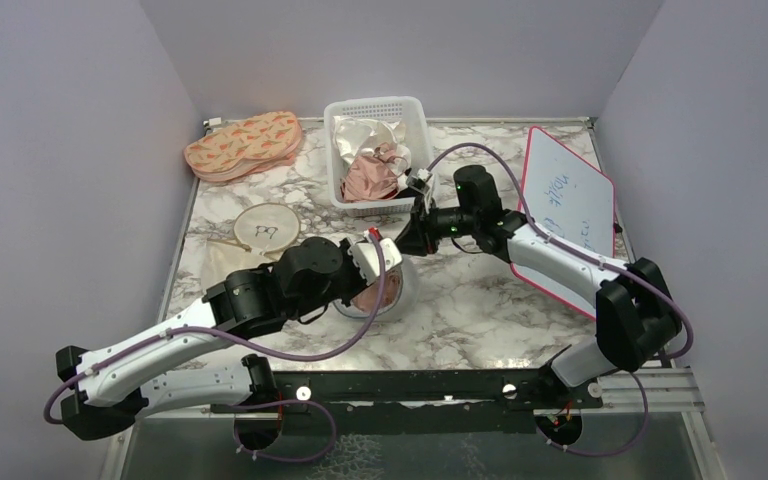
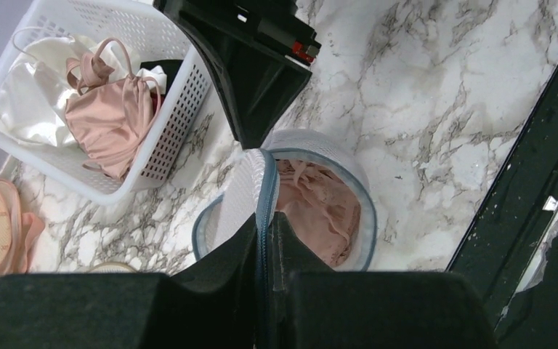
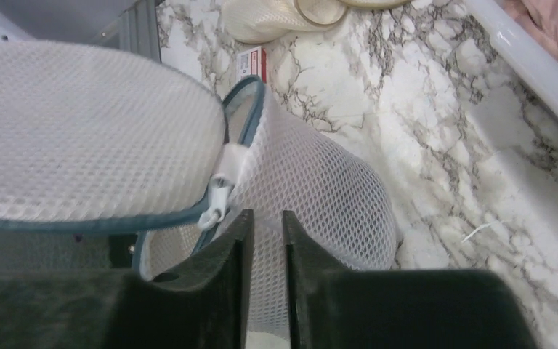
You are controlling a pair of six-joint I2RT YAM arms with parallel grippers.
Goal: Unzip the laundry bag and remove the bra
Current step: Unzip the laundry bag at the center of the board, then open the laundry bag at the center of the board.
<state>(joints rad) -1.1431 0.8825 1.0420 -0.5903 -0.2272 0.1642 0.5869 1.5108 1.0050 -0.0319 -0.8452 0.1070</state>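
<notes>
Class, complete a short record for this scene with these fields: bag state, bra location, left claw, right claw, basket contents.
Bag state: laundry bag open, lid lifted
Bra location: bra inside the bag, not yet removed
Left claw: left claw shut on the lid's zip rim
Right claw: right claw slightly open, beside the zip pull, holding nothing
Basket contents: white basket holds pink cloth and cream cloth

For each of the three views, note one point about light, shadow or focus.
Top view: soft, even light, only faint shadows on the table. Left wrist view: the left fingers are dark and blurred; the bra in the bag is sharp. Right wrist view: the right fingers are near-black, the mesh weave crisp.
</notes>
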